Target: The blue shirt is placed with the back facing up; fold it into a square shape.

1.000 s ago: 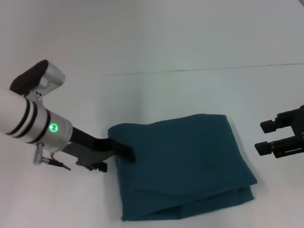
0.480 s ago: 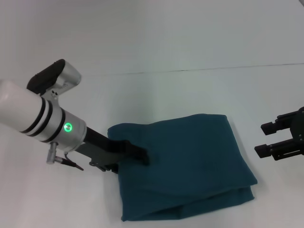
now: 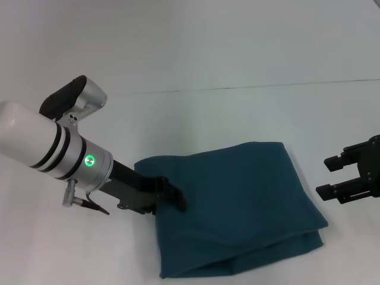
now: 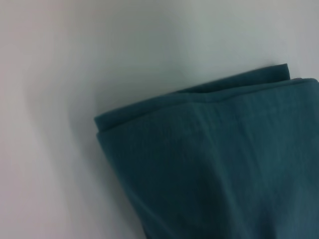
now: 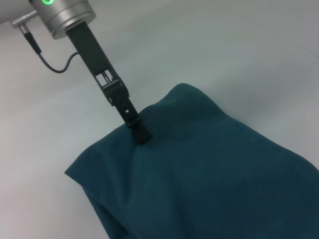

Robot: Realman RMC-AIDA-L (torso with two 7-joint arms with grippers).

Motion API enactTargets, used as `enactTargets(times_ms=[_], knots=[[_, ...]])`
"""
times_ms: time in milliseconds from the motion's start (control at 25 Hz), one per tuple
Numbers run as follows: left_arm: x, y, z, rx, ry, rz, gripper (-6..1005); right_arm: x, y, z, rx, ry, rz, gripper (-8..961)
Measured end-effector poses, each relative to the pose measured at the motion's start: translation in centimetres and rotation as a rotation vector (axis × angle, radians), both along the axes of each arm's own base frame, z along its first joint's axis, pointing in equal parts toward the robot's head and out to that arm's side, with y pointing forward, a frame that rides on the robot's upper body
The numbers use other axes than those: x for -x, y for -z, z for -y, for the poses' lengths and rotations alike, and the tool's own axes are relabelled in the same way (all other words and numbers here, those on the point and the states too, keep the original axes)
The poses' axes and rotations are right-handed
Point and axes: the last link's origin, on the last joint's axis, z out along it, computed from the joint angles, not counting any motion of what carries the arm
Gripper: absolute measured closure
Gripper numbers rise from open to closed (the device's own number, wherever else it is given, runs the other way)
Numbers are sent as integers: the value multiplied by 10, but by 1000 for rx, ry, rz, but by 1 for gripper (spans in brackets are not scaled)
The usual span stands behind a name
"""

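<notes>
White surface (image 3: 237, 53) runs pale and bare all round the work, with a faint seam line across it on the far side.

On it lies the shirt (image 3: 237, 208), already folded into a layered, roughly square bundle, plain side up; its stacked edges show at the near side. It sits between the two claws, directly under the left one and just inboard of the right one.

Left claw (image 3: 171, 193) reaches in from the left side and presses onto the bundle's left edge, its dark finger (image 5: 137, 127) lying on top of the cloth near the far-left corner. Whether it pinches a layer or merely rests open on the fabric I cannot tell. Right claw (image 3: 335, 175) hovers off the shirt's right edge, apart from the cloth, jaws spread and empty.

Risk, as I judge it: if the left claw has caught only the top layer, pulling away would drag that layer and open the fold; a sideways push could also skew the square.

Against half a second ago, the bundle's near edge has slid toward the right claw and nearer the camera, the left arm has moved sideways, and the right claw has barely moved.
</notes>
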Motion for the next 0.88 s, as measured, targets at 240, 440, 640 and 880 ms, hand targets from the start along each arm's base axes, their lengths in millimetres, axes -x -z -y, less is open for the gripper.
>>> enactTargets(times_ms=[240,440,640,880], knots=[[-1,0,-1,0,17,-17,537,0,0,0,1,-9,-2,212],[-1,0,-2,-1,31,-25,634,1,2,0,0,-23,-2,213],[-1,-6,-5,0,47,-33,701,2,4,0,-4,-40,-9,212],[5,-26,-17,-43,73,-85,757,3,5,-1,-13,-46,-11,214]])
